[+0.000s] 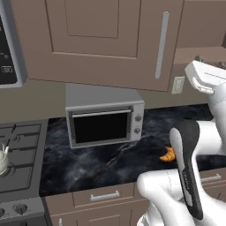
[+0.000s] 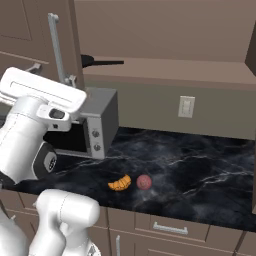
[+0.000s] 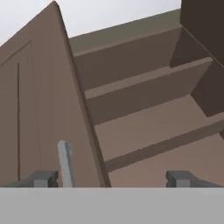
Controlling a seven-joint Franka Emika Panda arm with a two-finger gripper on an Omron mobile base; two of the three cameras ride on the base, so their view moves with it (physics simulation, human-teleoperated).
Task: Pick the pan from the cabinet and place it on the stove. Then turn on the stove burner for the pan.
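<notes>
The brown cabinet [image 2: 165, 70] stands open, its door [image 1: 101, 39] swung out to the left. Inside, on the lower shelf, lies the black pan [image 2: 89, 60], its thin handle pointing right; the door edge hides most of its round body. My gripper [image 3: 113, 179] is open in front of the cabinet, away from the door's silver bar handle [image 3: 65, 162]. In the right base view the white hand [image 2: 42, 95] appears just below that bar [image 2: 56, 45]. The grey stove [image 1: 20, 145] is at the far left.
A silver toaster oven [image 1: 103, 119] stands on the dark marble counter [image 2: 200, 165] beneath the cabinet. A croissant [image 2: 120, 183] and a small red ball [image 2: 144, 181] lie near the counter's front. A white kettle [image 1: 2, 160] sits on the stove. A wall outlet [image 2: 186, 106] is behind.
</notes>
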